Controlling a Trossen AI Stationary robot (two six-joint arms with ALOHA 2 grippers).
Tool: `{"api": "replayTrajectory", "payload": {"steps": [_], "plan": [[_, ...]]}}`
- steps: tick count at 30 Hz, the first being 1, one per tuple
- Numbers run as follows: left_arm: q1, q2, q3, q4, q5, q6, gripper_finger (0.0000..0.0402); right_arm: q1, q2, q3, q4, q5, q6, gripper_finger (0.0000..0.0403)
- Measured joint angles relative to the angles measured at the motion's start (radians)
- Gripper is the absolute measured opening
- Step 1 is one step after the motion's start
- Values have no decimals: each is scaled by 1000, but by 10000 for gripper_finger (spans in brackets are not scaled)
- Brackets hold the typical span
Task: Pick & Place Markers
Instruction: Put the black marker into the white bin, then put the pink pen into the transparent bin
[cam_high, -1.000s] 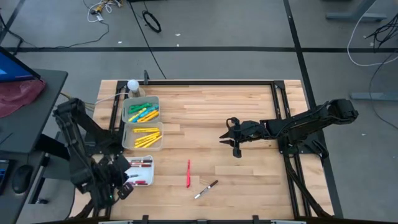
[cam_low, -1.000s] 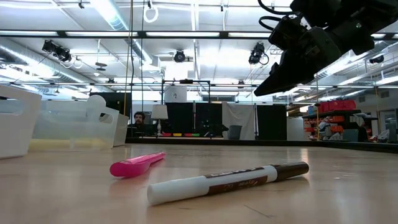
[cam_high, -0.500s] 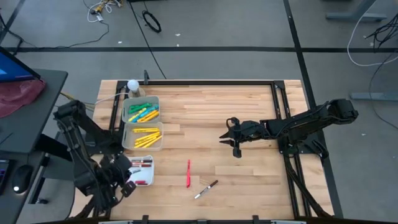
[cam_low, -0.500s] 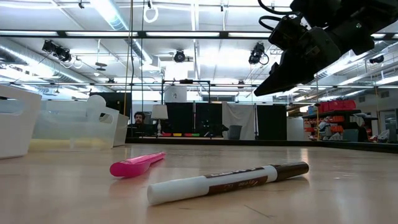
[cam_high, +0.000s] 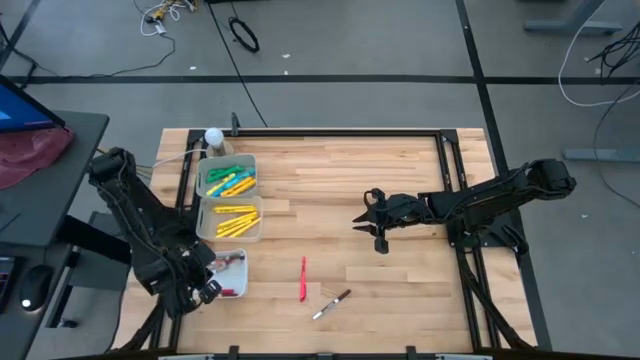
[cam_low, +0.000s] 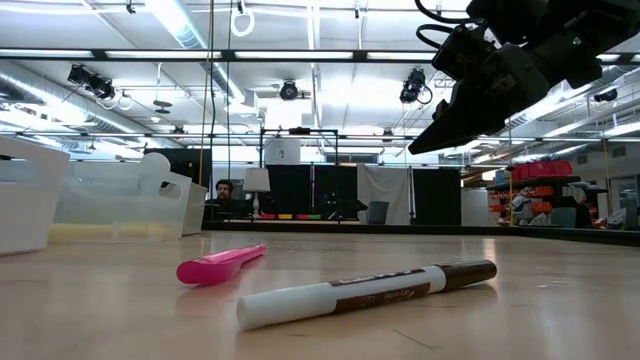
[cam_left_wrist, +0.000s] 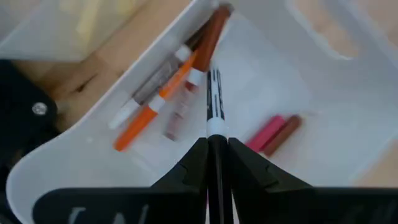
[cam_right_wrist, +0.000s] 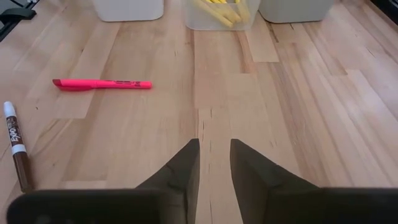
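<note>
A slim black-and-white marker (cam_left_wrist: 214, 112) is clamped between the closed fingers of the left gripper (cam_high: 196, 290), which is held over the white plastic bin (cam_high: 236, 291) at the table's front-left corner, where orange, brown and pink markers (cam_left_wrist: 168, 93) are already gathered against the bin's wall. Two translucent bins are lined up behind it, one (cam_high: 250, 232) filled with yellow markers and one (cam_high: 249, 163) with green, yellow and blue ones. On the bare wooden tabletop (cam_high: 400, 270) a pink marker (cam_high: 303, 279) and a white marker with a brown cap (cam_high: 331, 304) are left lying near each other (not touching). The right gripper (cam_high: 372, 224) is held above mid-table, its fingers slightly apart and empty, well clear of both loose markers.
</note>
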Motion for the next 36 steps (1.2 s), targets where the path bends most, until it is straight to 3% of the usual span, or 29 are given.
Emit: {"api": "replayTrajectory", "payload": {"steps": [6, 17, 20, 23, 27, 30, 33, 36], "plan": [[21, -2, -41, -21, 2, 12, 78, 0, 0, 0, 0, -2, 4, 89], [63, -77, 38, -95, 84, 34, 214, 0, 0, 0, 1, -7, 5, 89], [86, -97, 95, -111, 23, 37, 230, 0, 0, 0, 11, -7, 6, 89], [124, -98, 140, -101, -120, 114, 232, 0, 0, 0, 28, -7, 5, 89], [216, -87, 148, 41, -319, 353, 222, 0, 0, 0, 54, -7, 2, 89], [312, -41, 145, 227, -375, 659, 213, 0, 0, 0, 61, -7, 1, 89], [423, 30, 145, 455, -313, 999, 206, 0, 0, 0, 60, -7, 1, 89], [537, 120, 145, 670, -136, 1314, 198, 0, 0, 0, 60, -9, 1, 89]]}}
